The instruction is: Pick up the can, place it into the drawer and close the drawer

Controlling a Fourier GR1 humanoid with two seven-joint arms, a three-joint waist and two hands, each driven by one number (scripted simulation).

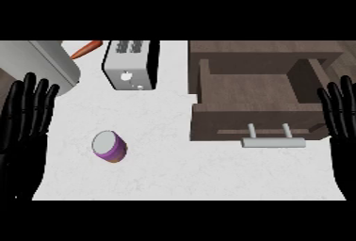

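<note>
**Can untouched on the bench, drawer open and waiting**

Can (110, 147) stands alone on the white bench (181, 174), left of centre, nothing against it. Going left to right:

- Left hand (24, 117) rests at the left edge, fingers straight and slightly spread, holding nothing. I read it as parked, not engaged.
- Can is purple-sided with a pale lid facing up at me. Its long axis runs near vertical, leaning slightly so the base shows toward lower right. It looks upright, so a side-on wrap should suit.
- Toaster (128, 65) sits behind it, with a carrot (87, 48) just beyond; both well apart from the can.
- Drawer (250, 92) is pulled out, cavity bare, handle (273, 141) facing me, ready to receive.
- Right hand (341, 115) rests at the right edge, fingers straight and parted, beside the drawer but not on it.

No step begun, as I judge it.
</note>
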